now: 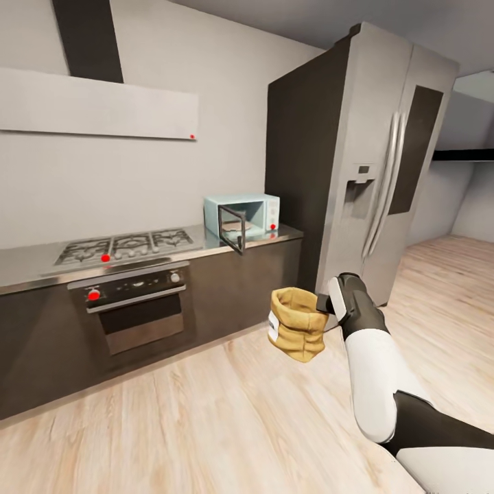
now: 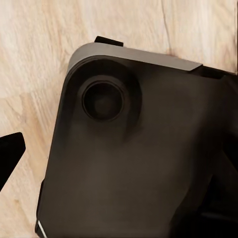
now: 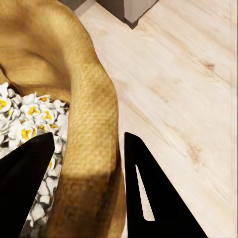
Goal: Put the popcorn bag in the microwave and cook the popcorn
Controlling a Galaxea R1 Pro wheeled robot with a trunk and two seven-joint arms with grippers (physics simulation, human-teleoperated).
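Popcorn bag point(image 1: 297, 322) held mid-air over wood floor point(image 1: 206, 418), long axis near vertical, slight tilt, mouth up. Right gripper point(image 3: 87, 163) clamped on bag rim: one finger inside, one outside; white popcorn point(image 3: 25, 124) in bag. Microwave point(image 1: 241, 215) on countertop point(image 1: 206, 241) end beside fridge point(image 1: 370, 158), door swung open past counter edge. Floor between open. Left gripper: jaw state cannot tell.

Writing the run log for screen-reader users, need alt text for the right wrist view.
The right gripper pinches the thick rim of a tan popcorn bag, one dark finger inside and one outside. White and yellow popcorn lies inside the bag. Pale wooden floor lies beyond.
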